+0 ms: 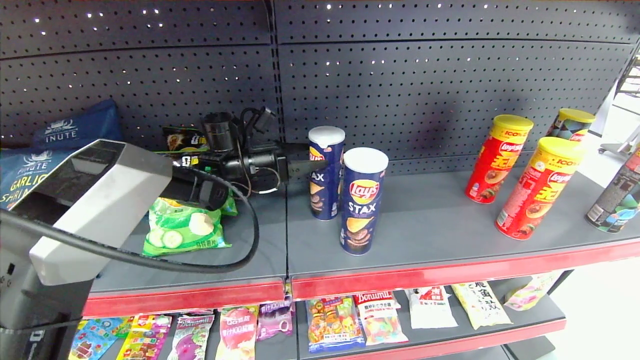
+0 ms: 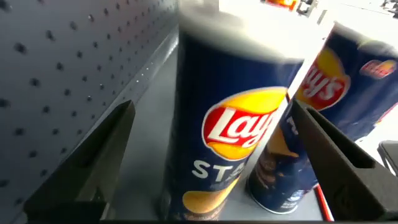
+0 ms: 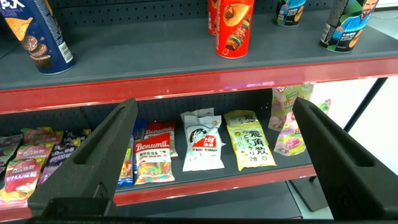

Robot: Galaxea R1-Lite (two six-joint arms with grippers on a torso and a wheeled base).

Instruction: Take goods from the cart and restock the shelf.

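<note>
Left gripper straddles the rear blue can on the shelf.

Blue bags lie at the shelf's far left, and a green bag lies at 8 o'clock of the left gripper. Its fingers are spread either side of the upright rear can, with a gap showing on the pegboard side. The front can stands just beside it at 4 o'clock. Two red cans stand well apart at 3 o'clock, and a dark can stands past them. The right gripper has its fingers spread wide with nothing between them, and it faces packets on the lower shelf.
</note>
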